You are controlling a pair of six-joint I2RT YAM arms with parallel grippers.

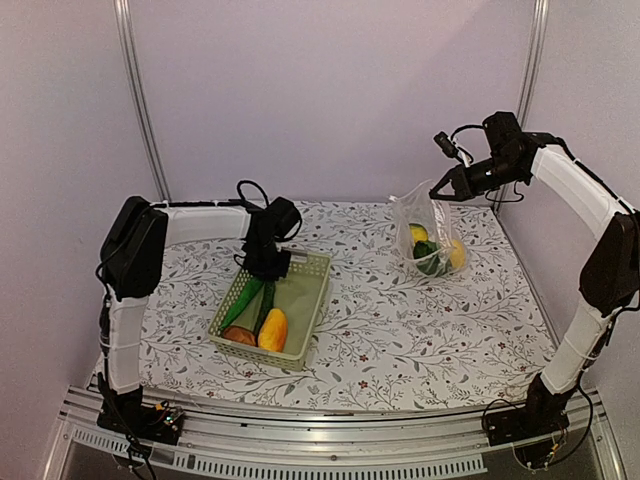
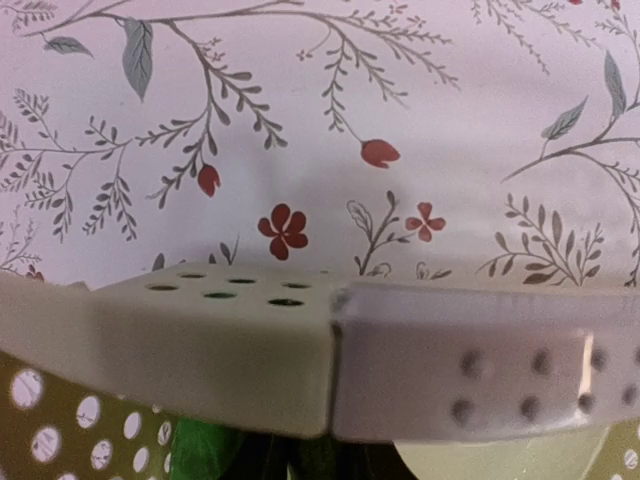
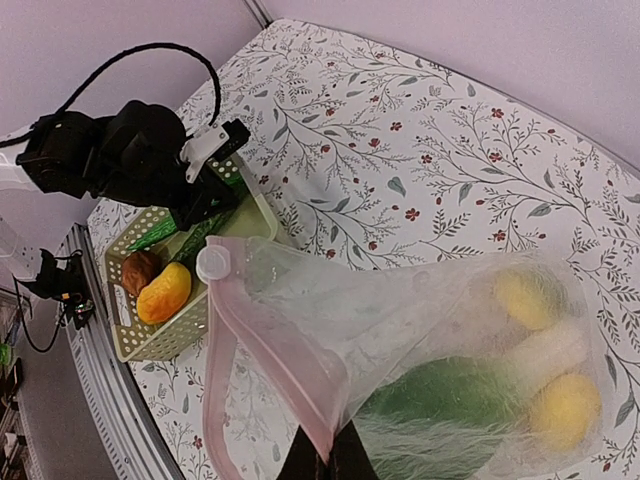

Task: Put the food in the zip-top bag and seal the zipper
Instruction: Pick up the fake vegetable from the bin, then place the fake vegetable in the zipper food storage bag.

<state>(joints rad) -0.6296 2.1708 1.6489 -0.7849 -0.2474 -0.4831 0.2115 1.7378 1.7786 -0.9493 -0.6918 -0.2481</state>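
Item: zip-top bag (image 3: 420,330), clear and crinkled, held up over the far right of the flower-printed tabletop (image 1: 400,330). The right hand (image 1: 438,190) is clamped on the bag's upper edge, and the right wrist view shows its dark fingers (image 3: 312,464) pinched together at the pinkish strip. Zipper (image 3: 268,348): unsealed, the two sides of the strip parted in a loop so that the mouth stands open. Whether the bag's bottom touches the tabletop or hangs just above it cannot be told. Contents of bag: two yellow lemons, one higher (image 3: 527,297) and one lower (image 3: 565,410), with a green-white bok choy (image 3: 450,405) lying between and below them. Item: pale green slatted basket (image 1: 300,345), near the middle left of the tabletop, well apart from the bag. Contents of basket: an orange-yellow piece (image 1: 272,330) at its near end, a reddish-brown round one (image 1: 238,335) just beside it on the left, and a green cucumber (image 1: 243,300) lying lengthwise toward the far end, with a second dark green long piece (image 1: 263,308) alongside. The left hand (image 1: 267,262) hangs low over the far end of the basket, above the green pieces. Its own wrist view is filled by pale perforated plastic and tabletop, and whether its fingers are apart or together cannot be told.
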